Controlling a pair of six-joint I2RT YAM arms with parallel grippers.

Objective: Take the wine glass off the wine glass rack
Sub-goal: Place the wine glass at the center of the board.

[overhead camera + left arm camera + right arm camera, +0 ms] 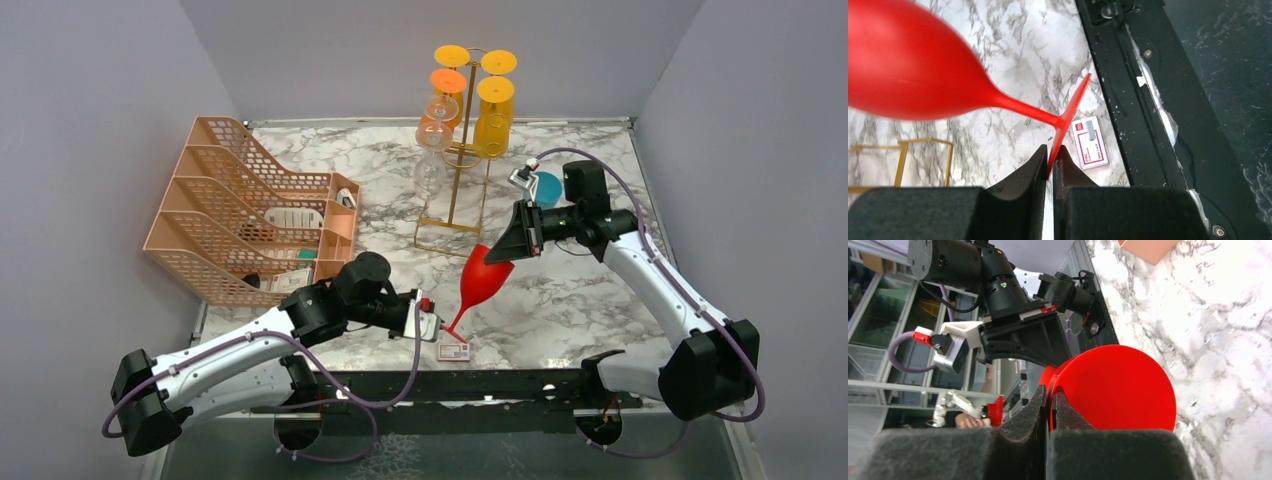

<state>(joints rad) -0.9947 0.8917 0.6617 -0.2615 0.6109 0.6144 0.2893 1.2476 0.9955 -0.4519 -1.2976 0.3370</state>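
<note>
A red wine glass (481, 274) hangs tilted in the air in front of the gold wire wine glass rack (461, 172), off its hooks. My left gripper (443, 326) is shut on the edge of the glass's round foot, seen in the left wrist view (1051, 153) with the bowl (908, 65) at upper left. My right gripper (512, 254) is shut on the rim of the bowl, seen in the right wrist view (1049, 393) with the red glass (1120, 390) filling the centre. Several orange, yellow and clear glasses still hang on the rack.
A peach mesh tray organiser (250, 210) stands at the left. A small red-bordered card (454, 351) lies under the glass near the black front rail (480, 385), and also shows in the left wrist view (1090, 143). A teal object (548, 188) sits behind the right arm. The rack's base frame (903, 150) is near the middle of the table.
</note>
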